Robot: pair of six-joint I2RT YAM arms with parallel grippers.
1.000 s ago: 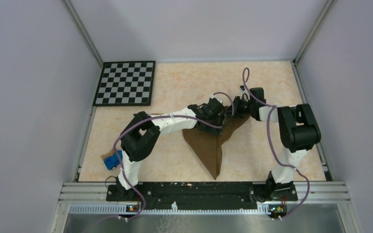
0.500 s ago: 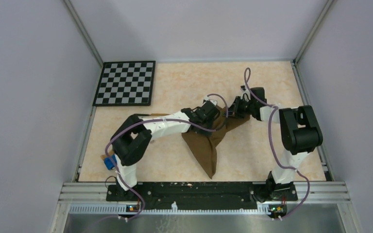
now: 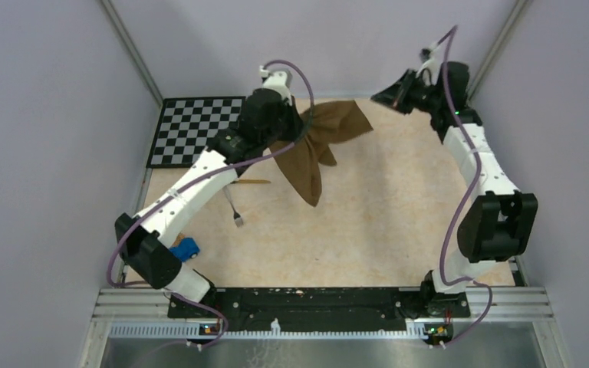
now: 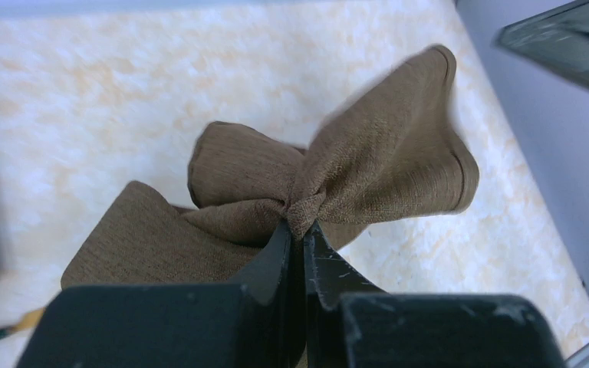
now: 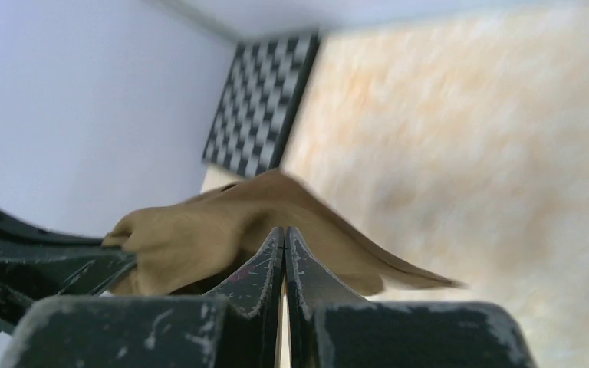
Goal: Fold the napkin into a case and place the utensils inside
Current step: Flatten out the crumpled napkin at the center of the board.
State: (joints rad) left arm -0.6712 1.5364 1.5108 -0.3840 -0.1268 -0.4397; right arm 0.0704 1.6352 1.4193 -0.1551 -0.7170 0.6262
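Observation:
My left gripper (image 3: 304,125) (image 4: 301,222) is shut on the dark brown napkin (image 3: 310,161) (image 4: 383,165), pinching a gathered bunch of it. It holds the cloth up above the back of the table, with loose folds hanging down. No case is in view. My right gripper (image 3: 376,98) (image 5: 284,230) is shut with nothing between its fingers, raised at the back right a little apart from the napkin (image 5: 199,230). The utensils lie on the table under the left arm: a gold-bladed knife (image 3: 255,182), partly hidden, and a thin grey metal piece (image 3: 235,210).
The checkerboard (image 3: 192,132) lies at the back left corner. A small blue toy car (image 3: 186,248) sits near the left arm's base. Grey walls close in the left, back and right sides.
The left gripper shut on the napkin and lifted it from the table's middle up to the back left. The right gripper rose away to the back right. The utensils now show.

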